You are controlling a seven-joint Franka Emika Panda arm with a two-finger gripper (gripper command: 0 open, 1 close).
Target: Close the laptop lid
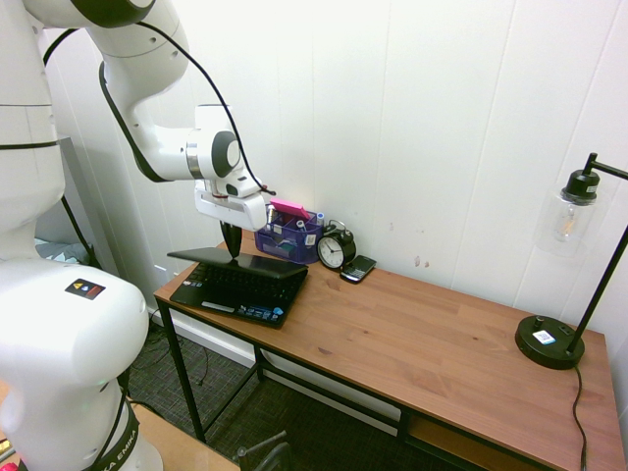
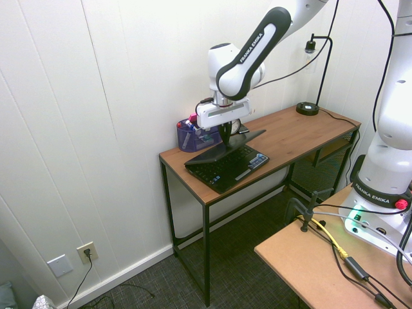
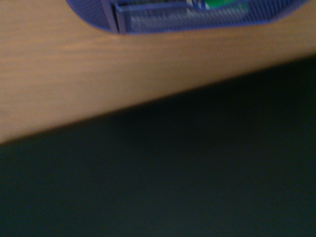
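Pressing down is the step in hand: the lid (image 1: 235,261), left of centre in the first exterior view, hangs nearly flat over the keyboard (image 1: 245,287), a narrow wedge left open. The fingers (image 1: 233,241) rest on its top, closed together. Behind stand an organiser (image 1: 287,238) and clock (image 1: 336,250). Next, I judge, a short straight push down.

Laptop lid (image 1: 238,260) is plain black, same as the keyboard (image 1: 240,285), with small blue stickers (image 1: 263,313) on the palm rest at the tabletop's front edge. Desk (image 1: 412,343) is warm brown woodgrain on a black frame. Purple mesh organiser (image 1: 289,240) at the back edge holds something pink. Clock (image 1: 334,251) is black with a white face, lamp (image 1: 551,339) is black, arm's white.
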